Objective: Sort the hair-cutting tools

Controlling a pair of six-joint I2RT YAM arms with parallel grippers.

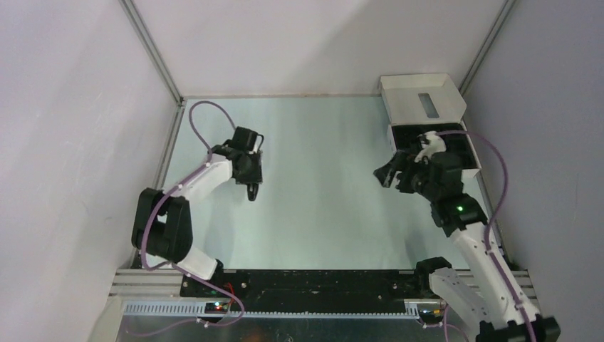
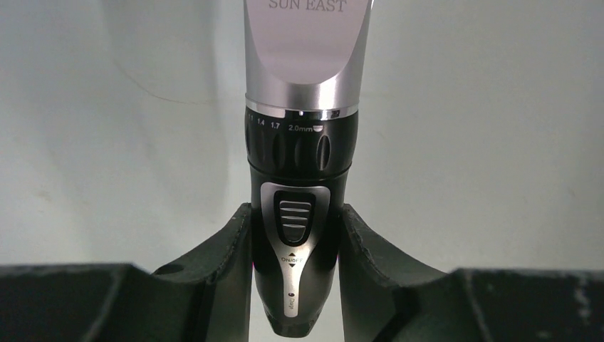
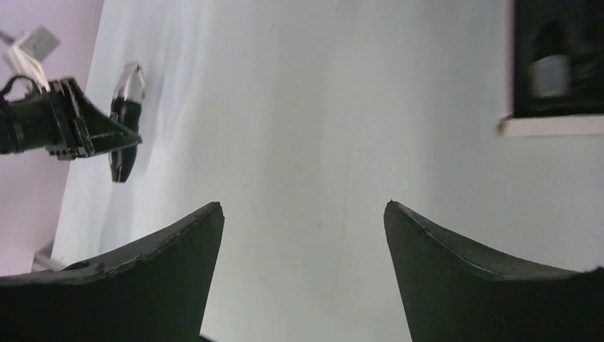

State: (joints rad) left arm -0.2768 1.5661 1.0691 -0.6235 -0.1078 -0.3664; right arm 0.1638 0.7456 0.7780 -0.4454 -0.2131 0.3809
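Silver-grey and black, the hair clipper (image 2: 299, 142) is sitting between the jaws of the left gripper (image 2: 295, 221), which is clamping on its narrow black tail, either side of the ON/OFF switch (image 2: 294, 222). That puts the clipper well to the left of the white box (image 1: 422, 91), over the bare table (image 1: 320, 214). Whether its tip is touching the surface, I cannot tell.

The right gripper (image 3: 303, 214) is hanging just beside the box's near left corner, jaws standing wide apart with nothing between them.

The grip looks like the weak point. The pads are pinching a tapering, glossy end while the heavier silver head is reaching far beyond them, so a quick swing toward the box is likely to make the clipper pivot or slide out. The right arm is also crowding the box and its black tray (image 1: 469, 151), so a careless approach could knock either one.
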